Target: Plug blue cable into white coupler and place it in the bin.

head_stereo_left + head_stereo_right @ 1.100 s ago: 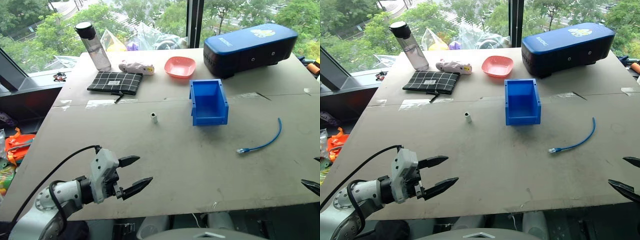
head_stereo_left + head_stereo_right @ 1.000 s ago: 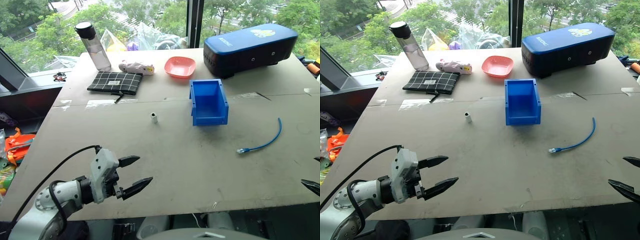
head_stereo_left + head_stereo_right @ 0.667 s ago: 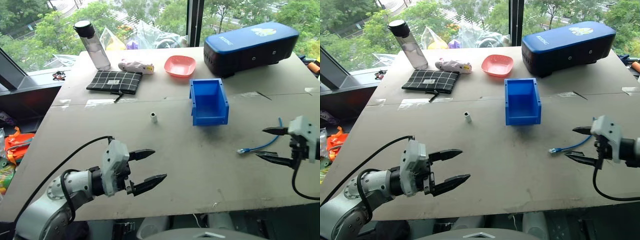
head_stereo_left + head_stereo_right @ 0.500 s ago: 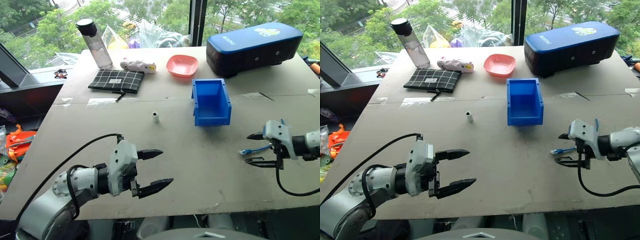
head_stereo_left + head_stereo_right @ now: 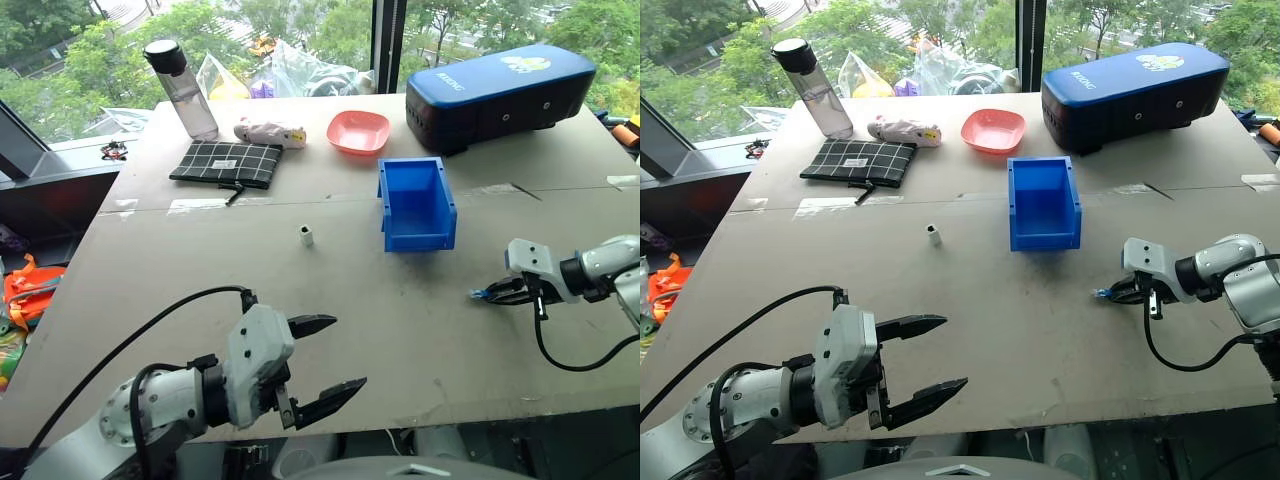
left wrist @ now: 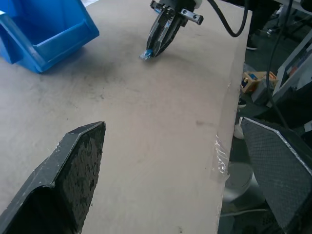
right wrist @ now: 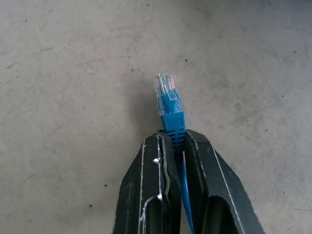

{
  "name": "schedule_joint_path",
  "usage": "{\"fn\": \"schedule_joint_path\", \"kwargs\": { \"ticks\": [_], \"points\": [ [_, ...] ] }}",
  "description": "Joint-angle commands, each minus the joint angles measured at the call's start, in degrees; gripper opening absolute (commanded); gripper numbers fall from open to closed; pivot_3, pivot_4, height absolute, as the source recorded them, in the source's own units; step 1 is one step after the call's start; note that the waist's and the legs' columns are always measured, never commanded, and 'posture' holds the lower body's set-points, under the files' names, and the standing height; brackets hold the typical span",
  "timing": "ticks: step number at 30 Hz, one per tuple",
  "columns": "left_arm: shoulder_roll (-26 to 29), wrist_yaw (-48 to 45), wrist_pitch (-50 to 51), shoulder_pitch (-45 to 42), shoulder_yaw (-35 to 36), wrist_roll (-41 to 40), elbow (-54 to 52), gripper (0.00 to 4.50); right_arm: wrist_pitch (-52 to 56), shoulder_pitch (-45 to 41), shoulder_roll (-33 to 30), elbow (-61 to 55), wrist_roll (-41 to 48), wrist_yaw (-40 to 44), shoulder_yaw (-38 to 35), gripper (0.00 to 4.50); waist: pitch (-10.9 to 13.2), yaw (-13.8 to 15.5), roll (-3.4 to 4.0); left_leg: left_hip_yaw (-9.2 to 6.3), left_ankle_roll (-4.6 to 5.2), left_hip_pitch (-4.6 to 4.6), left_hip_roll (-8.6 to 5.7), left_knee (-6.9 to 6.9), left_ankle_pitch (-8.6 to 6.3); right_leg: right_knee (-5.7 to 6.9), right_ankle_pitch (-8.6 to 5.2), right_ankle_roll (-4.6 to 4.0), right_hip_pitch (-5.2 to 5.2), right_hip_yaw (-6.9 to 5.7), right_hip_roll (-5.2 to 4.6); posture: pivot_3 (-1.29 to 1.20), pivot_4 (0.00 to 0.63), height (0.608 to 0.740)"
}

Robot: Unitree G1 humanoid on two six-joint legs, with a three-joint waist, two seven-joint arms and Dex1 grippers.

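Left eye view, sweeping across from the left side: a clear water bottle stands at the far edge of the table, a black checked pouch lies flat in front of it, and a small pale toy sits just beside the pouch. Down at the near edge the left gripper hangs over bare tabletop, jaws spread wide, nothing between them. Moving on to the middle, the white coupler stands alone, well apart from both arms. Past it, a pink bowl sits at the back, and the bin rests on the table with its lower front toward the robot, nothing visible inside. Behind the bin is a large dark-blue case. Now the right side: the right gripper is down at the table surface, fingers pinched tight on the blue cable just behind its clear plug, which pokes out beyond the tips and lies near the tabletop, well apart from the coupler.
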Motion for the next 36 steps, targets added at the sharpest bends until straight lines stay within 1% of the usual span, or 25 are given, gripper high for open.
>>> {"fn": "schedule_joint_path", "kwargs": {
  "ticks": [1,3,5,7,11,15,16,17,18,19,21,22,25,26,28,33,36],
  "points": [
    [-1.54,1.27,-1.33,0.92,3.53,1.3,0.59,4.5,5.92,-0.43,3.69,-12.55,2.89,0.58,2.6,0.09,0.02,-0.22,0.04,-0.01,0.0,0.01,0.04,-0.04,0.0,0.01,0.0,0.0,-0.02,0.03,0.03,0.0,0.15,0.74],
    [-1.63,0.94,-1.13,-0.43,4.0,1.8,2.88,4.5,8.59,-1.62,5.35,-15.47,2.65,0.04,3.79,0.09,0.07,-0.15,0.14,0.03,-0.01,0.02,0.23,-0.04,0.0,0.03,0.01,-0.01,-0.04,0.06,0.09,0.0,0.15,0.74],
    [-0.73,-2.85,-2.44,-4.02,3.6,3.51,9.69,4.5,11.76,-3.8,7.89,-18.22,1.81,-0.49,6.81,0.09,0.09,0.03,0.21,0.12,-0.01,0.0,0.25,-0.02,0.0,0.03,0.02,-0.02,-0.04,0.05,0.09,0.0,0.15,0.74],
    [0.36,-7.18,-3.47,-7.71,2.89,4.75,16.18,4.5,15.37,-7.31,11.51,-19.13,-0.98,-2.42,11.23,0.09,0.07,0.15,0.17,0.21,-0.02,-0.04,0.23,0.04,0.01,0.02,0.06,-0.1,-0.04,-0.03,0.12,0.0,0.15,0.74],
    [1.85,-12.35,-4.02,-11.76,0.83,7.01,22.31,4.5,18.15,-12.52,16.0,-16.82,-5.7,-4.85,17.0,0.09,0.06,-0.01,0.11,0.13,-0.03,-0.07,0.24,0.04,0.01,0.0,0.09,-0.12,-0.08,-0.07,0.16,0.0,0.15,0.74],
    [1.63,-16.35,-5.78,-16.18,-3.78,10.49,25.78,4.5,18.98,-14.24,18.3,-13.62,-7.0,-6.07,18.85,0.09,0.06,-0.05,0.11,-0.06,-0.03,-0.12,0.23,0.01,0.0,-0.14,0.09,-0.13,-0.1,-0.08,0.13,0.0,0.15,0.74],
    [1.23,-16.89,-6.11,-17.48,-5.02,11.32,26.51,4.5,18.67,-14.19,18.51,-12.99,-7.34,-6.42,18.86,0.82,0.03,-0.14,0.07,-0.08,-0.03,-0.13,0.23,0.0,0.0,-0.15,0.09,-0.13,-0.11,-0.09,0.13,0.0,0.15,0.74],
    [0.79,-17.43,-6.37,-19.11,-6.71,12.4,27.24,4.5,18.11,-13.83,18.06,-12.94,-7.58,-6.41,18.74,1.28,0.01,-0.19,0.04,-0.11,-0.03,-0.12,0.23,-0.02,0.0,-0.14,0.1,-0.13,-0.1,-0.09,0.14,0.0,0.15,0.74],
    [0.32,-17.96,-6.69,-20.85,-8.63,13.63,27.94,4.5,18.18,-13.27,17.56,-13.7,-7.25,-6.66,17.78,1.58,0.01,-0.21,0.04,-0.13,-0.03,-0.1,0.24,-0.02,0.0,-0.12,0.1,-0.13,-0.1,-0.1,0.14,0.0,0.15,0.74],
    [0.01,-18.42,-7.0,-21.95,-9.85,14.52,28.49,4.5,18.31,-12.87,17.27,-14.35,-6.96,-6.86,17.12,2.19,0.01,-0.22,0.04,-0.12,-0.03,-0.08,0.24,0.0,0.0,-0.06,0.11,-0.14,-0.09,-0.09,0.14,0.0,0.15,0.74],
    [-1.27,-18.91,-7.22,-25.34,-13.54,17.05,29.76,4.5,19.85,-10.48,16.13,-18.16,-4.03,-7.71,12.76,2.81,0.01,-0.05,0.04,-0.13,-0.04,-0.07,0.24,0.03,0.01,0.01,0.14,-0.18,-0.1,-0.09,0.16,0.0,0.15,0.74],
    [-2.02,-18.92,-7.3,-26.76,-15.0,18.13,30.4,4.5,20.0,-9.16,15.57,-19.94,-2.64,-8.16,10.66,3.22,0.01,0.07,0.04,-0.15,-0.05,-0.08,0.24,0.05,0.01,0.04,0.15,-0.19,-0.09,-0.11,0.15,0.0,0.15,0.74],
    [-5.3,-17.81,-6.61,-31.42,-19.56,21.6,32.91,4.5,19.84,-1.95,13.16,-27.78,4.14,-8.33,1.83,3.22,0.02,0.46,0.07,-0.22,-0.05,-0.12,0.17,0.09,0.01,0.06,0.15,-0.18,-0.11,-0.13,0.12,0.0,0.15,0.74],
    [-7.0,-17.19,-5.88,-33.25,-21.24,22.68,34.05,4.5,19.75,1.98,12.37,-30.98,6.6,-8.94,-2.18,3.22,0.02,0.44,0.05,-0.28,-0.04,-0.14,0.16,0.09,0.01,0.0,0.15,-0.18,-0.1,-0.19,0.12,0.0,0.15,0.74],
    [-9.59,-16.65,-5.21,-35.8,-23.69,24.47,36.0,4.5,16.91,9.51,11.23,-36.08,8.71,-10.53,-8.56,3.22,0.0,0.74,0.02,-0.39,-0.05,-0.15,0.18,0.08,0.01,-0.04,0.15,-0.17,-0.09,-0.28,0.12,0.0,0.15,0.74],
    [-15.09,-16.4,-4.3,-41.46,-28.17,28.34,43.33,4.5,10.16,31.03,12.5,-44.69,13.45,-12.83,-23.86,3.22,-0.01,1.3,0.02,-0.39,-0.05,-0.14,0.18,0.09,0.01,0.0,0.14,-0.15,-0.08,-0.27,0.13,0.0,0.15,0.74],
    [-17.11,-17.6,-5.6,-44.28,-29.98,30.37,47.92,4.5,8.04,40.54,14.74,-47.0,15.25,-14.96,-30.02,3.22,-0.02,1.26,0.01,-0.37,-0.05,-0.11,0.17,0.16,0.01,0.11,0.14,-0.15,-0.04,-0.25,0.14,0.0,0.15,0.74]
  ]
}}
